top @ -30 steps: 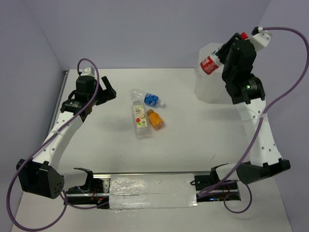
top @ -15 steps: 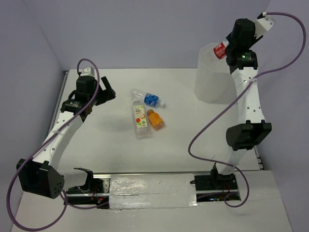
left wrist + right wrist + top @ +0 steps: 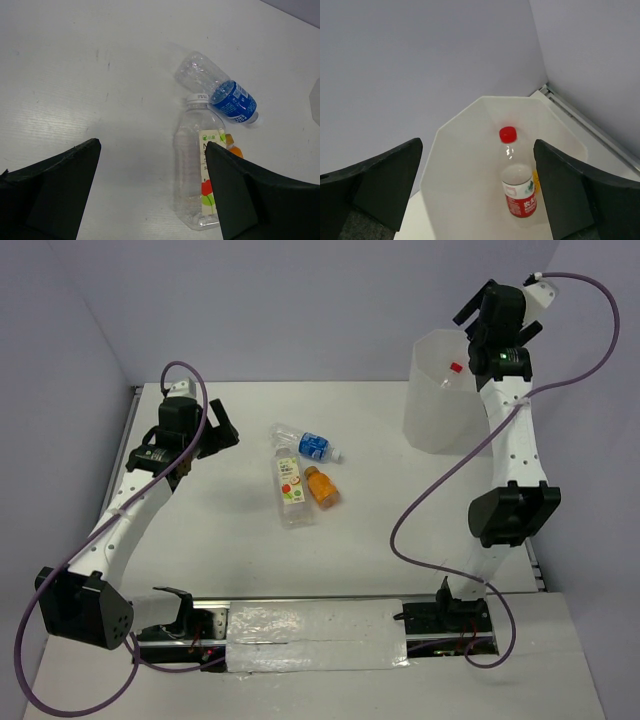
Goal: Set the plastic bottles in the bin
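1. Red-capped bottle (image 3: 517, 185): inside the bin (image 3: 455, 165), cap uppermost, red label low on the body. Whether it has settled on the floor of the bin cannot be told. A sliver of yellow shows just beside it, probably the tiny bottle; too little shows to confirm.
2. Right gripper (image 3: 497, 320): hangs directly above the bin's mouth, fingers spread wide, holding nothing.
3. Bottles not yet binned: three lie on their sides in a close cluster near the middle of the table (image 3: 400, 530), well apart from the bin.
   - The blue-labelled bottle (image 3: 220, 92) lies aslant.
   - The fruit-labelled bottle (image 3: 197, 170) has its cap touching, or all but touching, the blue one's clear body.
   - The orange bottle (image 3: 234, 150) is tucked against the fruit-labelled one on the bin side.
4. Handling, as judged:
   - The two clear bottles look empty, so light and thin-walled. They would likely dent under a hard squeeze and roll if nudged.
   - The orange one appears full, so heavier and stiffer.
   - All are smooth and round. Best taken across the body at the label, fingers straddling the short axis.
   - The crowding leaves little finger room between neighbours. The blue bottle's free outer side looks the easiest approach.
5. Left gripper (image 3: 152, 147): hovers above the table just short of the cluster, fingers wide apart and empty.
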`<act>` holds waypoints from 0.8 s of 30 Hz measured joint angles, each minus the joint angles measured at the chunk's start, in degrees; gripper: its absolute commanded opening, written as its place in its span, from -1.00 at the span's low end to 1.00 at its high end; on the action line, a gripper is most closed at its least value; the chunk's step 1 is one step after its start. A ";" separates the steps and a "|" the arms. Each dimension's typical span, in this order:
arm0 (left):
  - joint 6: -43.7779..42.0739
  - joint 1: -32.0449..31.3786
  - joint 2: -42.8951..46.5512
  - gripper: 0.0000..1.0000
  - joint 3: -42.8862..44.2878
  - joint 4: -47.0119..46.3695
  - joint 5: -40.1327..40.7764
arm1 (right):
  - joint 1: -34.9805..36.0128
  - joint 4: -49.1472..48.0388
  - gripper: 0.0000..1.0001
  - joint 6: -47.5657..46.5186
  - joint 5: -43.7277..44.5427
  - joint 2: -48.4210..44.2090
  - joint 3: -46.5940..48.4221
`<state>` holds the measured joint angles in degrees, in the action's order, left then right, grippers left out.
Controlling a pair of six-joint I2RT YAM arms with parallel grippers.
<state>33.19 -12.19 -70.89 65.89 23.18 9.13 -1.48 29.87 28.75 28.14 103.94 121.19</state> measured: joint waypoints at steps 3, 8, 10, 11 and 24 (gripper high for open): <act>0.02 0.00 0.00 0.99 0.00 0.00 0.00 | 1.84 -0.17 0.99 -1.68 -1.51 -3.39 -2.58; 0.04 0.00 -0.17 0.99 0.00 0.00 0.00 | 12.02 -2.23 0.96 -6.45 -5.16 -15.34 -14.97; 0.09 0.00 -0.22 0.99 0.00 0.02 0.00 | 17.16 -3.87 0.94 -8.09 -7.58 -20.46 -23.76; 0.11 0.00 -0.22 0.99 0.00 0.00 0.02 | 20.17 -4.00 0.93 -8.44 -8.63 -22.88 -26.43; 0.28 0.00 -0.26 0.99 0.00 0.31 -0.24 | 33.09 -0.44 0.99 -13.75 -28.46 -11.91 -48.11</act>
<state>33.47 -12.19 -71.16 65.89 23.49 8.88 31.62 29.43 15.00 -0.32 92.03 73.08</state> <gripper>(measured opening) 0.994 0.994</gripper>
